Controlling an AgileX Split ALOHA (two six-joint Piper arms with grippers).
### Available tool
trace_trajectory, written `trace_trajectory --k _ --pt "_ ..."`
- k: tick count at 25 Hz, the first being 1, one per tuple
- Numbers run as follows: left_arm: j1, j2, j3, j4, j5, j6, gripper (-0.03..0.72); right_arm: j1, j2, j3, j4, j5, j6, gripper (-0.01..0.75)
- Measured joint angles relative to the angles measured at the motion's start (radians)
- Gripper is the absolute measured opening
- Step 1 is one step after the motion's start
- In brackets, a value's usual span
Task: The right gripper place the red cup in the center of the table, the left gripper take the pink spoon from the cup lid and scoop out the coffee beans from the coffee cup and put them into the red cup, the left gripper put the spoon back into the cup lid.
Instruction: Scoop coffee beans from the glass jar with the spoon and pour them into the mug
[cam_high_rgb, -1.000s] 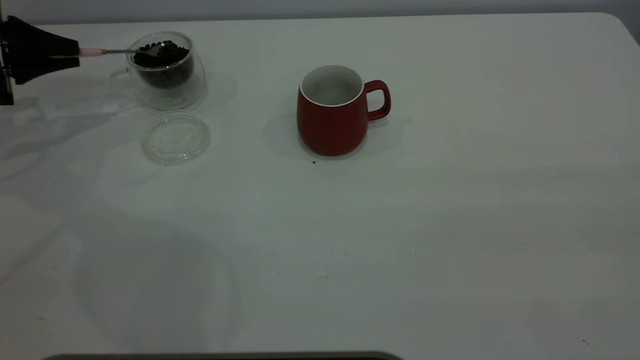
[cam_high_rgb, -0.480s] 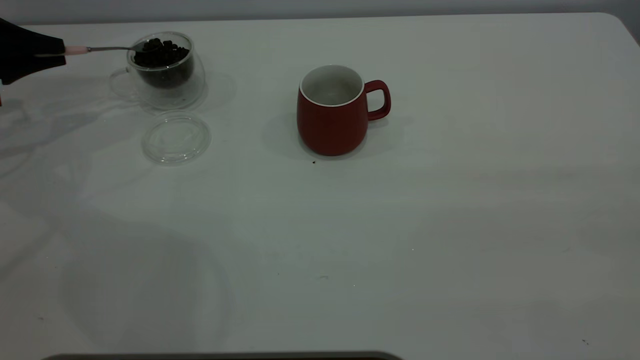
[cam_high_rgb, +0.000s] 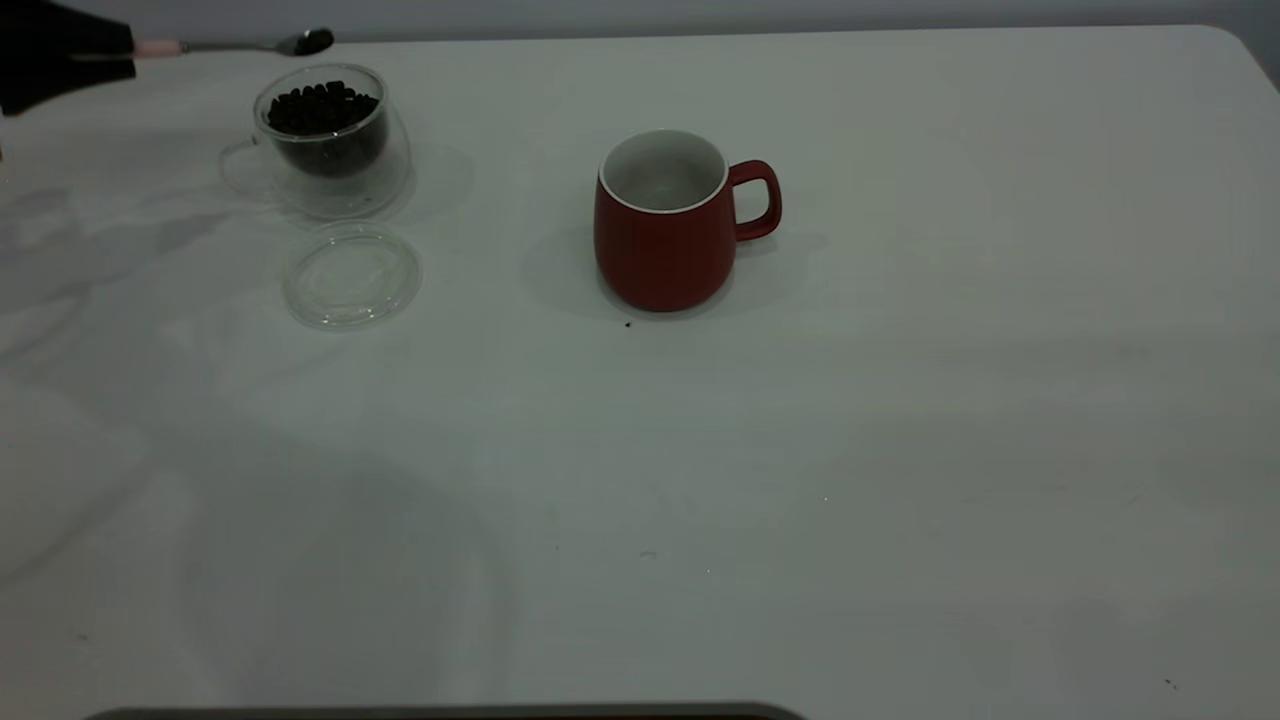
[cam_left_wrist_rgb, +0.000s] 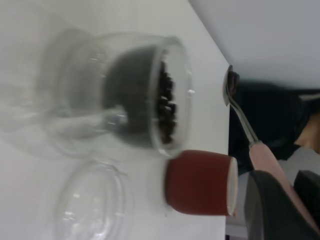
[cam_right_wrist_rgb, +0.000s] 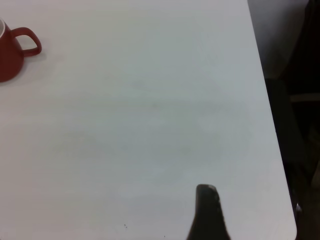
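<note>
While my left pincer (cam_high_rgb: 120, 52) is clamped on the pink-handled metal teaspoon (cam_high_rgb: 235, 45), held level above the clear glass coffee cup (cam_high_rgb: 325, 140), I'd travel slowly toward the dark red ceramic mug (cam_high_rgb: 665, 225) mid-counter, no tilting. Right pincer: can't tell.

Looks like a plain lab or test bench rather than a home kitchen: large bare white tabletop with rounded corners (cam_high_rgb: 900, 450), blank grey wall (cam_high_rgb: 700, 15) behind, no furnishings, only a few staged props. Exact kind of room cannot be told.
</note>
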Motion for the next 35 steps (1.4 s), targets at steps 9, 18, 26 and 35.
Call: trace_trajectory --k 9,18,26,35 --pt "-0.129 -0.039 0.047 0.024 0.001 0.000 0.123 0.000 0.000 0.000 0.000 0.000 0.000 0.591" --pt "-0.276 -0.039 0.047 0.028 0.001 0.009 0.123 0.000 0.000 0.000 0.000 0.000 0.000 0.591" --pt "-0.356 -0.040 0.047 0.076 0.002 0.016 0.123 0.000 0.000 0.000 0.000 0.000 0.000 0.591" --pt "-0.421 -0.040 0.047 0.100 -0.015 0.028 0.123 0.000 0.000 0.000 0.000 0.000 0.000 0.591"
